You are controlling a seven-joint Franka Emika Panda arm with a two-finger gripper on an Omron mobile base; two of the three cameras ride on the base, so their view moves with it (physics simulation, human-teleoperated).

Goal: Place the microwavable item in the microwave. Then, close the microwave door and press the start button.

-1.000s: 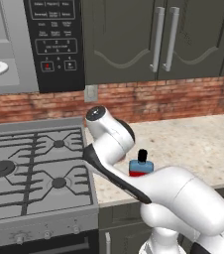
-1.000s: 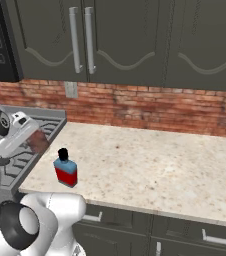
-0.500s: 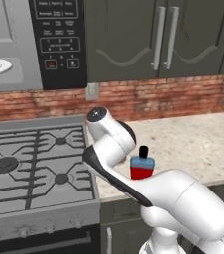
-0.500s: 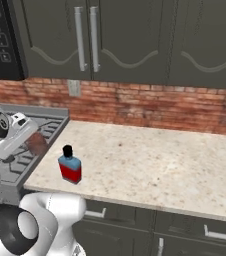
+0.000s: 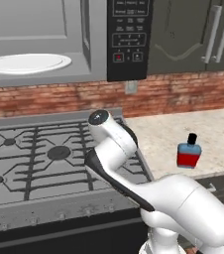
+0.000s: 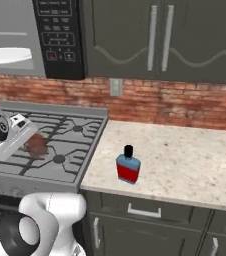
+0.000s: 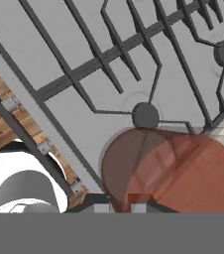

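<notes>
A simulated kitchen seen from behind a white robot arm. A gas stove [image 5: 39,158] with dark grates sits at the left, and a speckled counter [image 6: 185,165] runs off to its right under dark cabinets [image 6: 155,40] and a red brick wall.

Above the stove hangs the microwave [image 5: 59,39]. Its cavity is open to view, with the white round plate [image 5: 27,63] bare inside, so nothing has been loaded yet. Its black keypad [image 5: 128,37], where the start button would be, is at the right side. The door cannot be made out in these views.

The arm bends low over the front of the stove. In the right base view a glass [image 6: 35,145] with reddish-brown contents sits at the end of the hand, above the grates. In the hand view the same glass [image 7: 178,168] is a large translucent brown shape right in front of the gripper [image 7: 118,208], with the stove's grates showing through it. The jaws are drawn in tight, pinching the glass; the contact itself is hard to see. Whether the glass rests on the grate or is lifted clear of it cannot be told. It appears tilted in the hand view, though that camera rolls with the wrist.

A blue-and-red bottle [image 6: 128,167] with a black cap stands upright on the counter, well apart from the arm. It is not the item to heat and looks untouched.

Judging by this, the task is early: the glass is gripped low, and must be raised to the open cavity and set on the plate.
</notes>
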